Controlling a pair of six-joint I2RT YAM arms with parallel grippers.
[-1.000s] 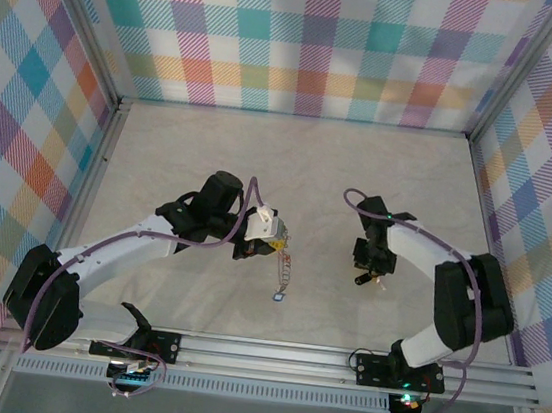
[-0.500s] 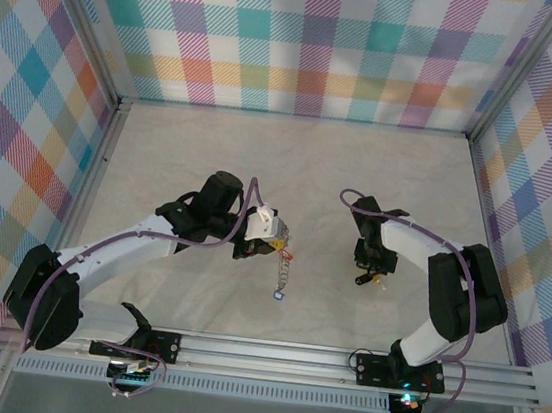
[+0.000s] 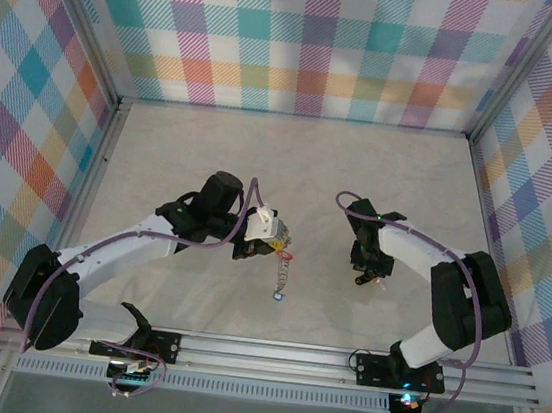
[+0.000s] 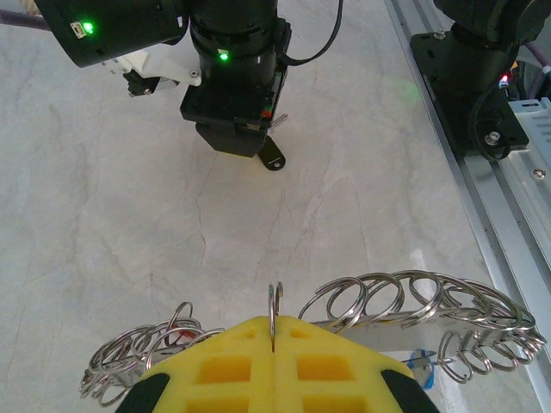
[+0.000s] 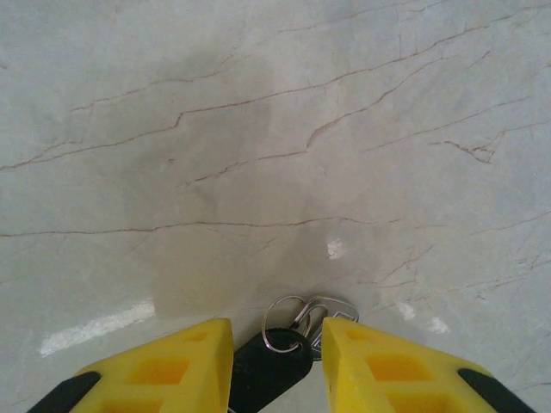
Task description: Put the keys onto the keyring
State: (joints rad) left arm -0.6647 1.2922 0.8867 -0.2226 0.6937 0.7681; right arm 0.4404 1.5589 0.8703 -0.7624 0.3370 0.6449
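Pinching the thin keyring (image 4: 274, 301) edge-on at the lower centre of the left wrist view, the left gripper (image 4: 273, 335) is clamped tight, its chain (image 4: 413, 301) spilling to both sides. At the right wrist view's bottom edge, the right gripper (image 5: 275, 334) straddles the black key (image 5: 269, 372) on the table (image 5: 258, 129); whether it squeezes is unclear.

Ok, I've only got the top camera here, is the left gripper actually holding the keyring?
Observer: Yes. On the left wrist camera the left gripper is shut on the keyring, pinched edge-on.
Operator: And the right one?
Observer: On its wrist camera the right gripper has its jaws apart, one either side of the black key.
Operator: Anything on that key?
Observer: Small rings sit at its head.
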